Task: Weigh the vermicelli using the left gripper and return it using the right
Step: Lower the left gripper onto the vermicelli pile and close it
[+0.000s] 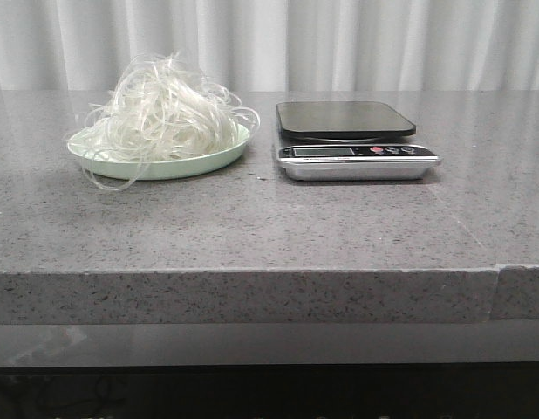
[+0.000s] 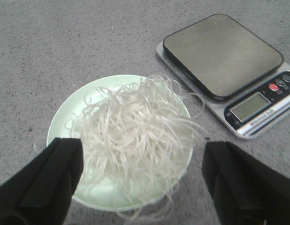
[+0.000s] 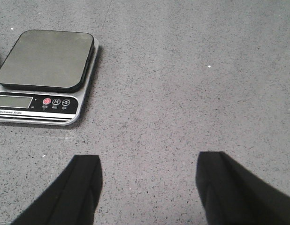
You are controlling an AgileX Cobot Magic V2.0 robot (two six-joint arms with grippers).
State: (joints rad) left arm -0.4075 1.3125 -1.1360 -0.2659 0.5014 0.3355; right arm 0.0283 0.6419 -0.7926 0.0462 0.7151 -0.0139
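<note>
The vermicelli [image 1: 165, 112] is a fluffy heap of thin white strands on a pale green plate [image 1: 208, 161] at the table's left. It also shows in the left wrist view [image 2: 135, 129], on the plate [image 2: 63, 124]. The scale [image 1: 357, 161] with its black platform [image 1: 344, 118] stands just right of the plate, and its platform is bare. My left gripper [image 2: 142, 161] is open above the vermicelli, one finger on each side, holding nothing. My right gripper [image 3: 147, 180] is open and empty over bare table to the right of the scale [image 3: 41, 70]. Neither gripper shows in the front view.
The grey speckled stone table [image 1: 278, 227] has a front edge near the camera with a seam at the right [image 1: 496, 292]. A white curtain [image 1: 269, 44] hangs behind the table. A few loose strands trail over the plate's rim [image 1: 108, 182].
</note>
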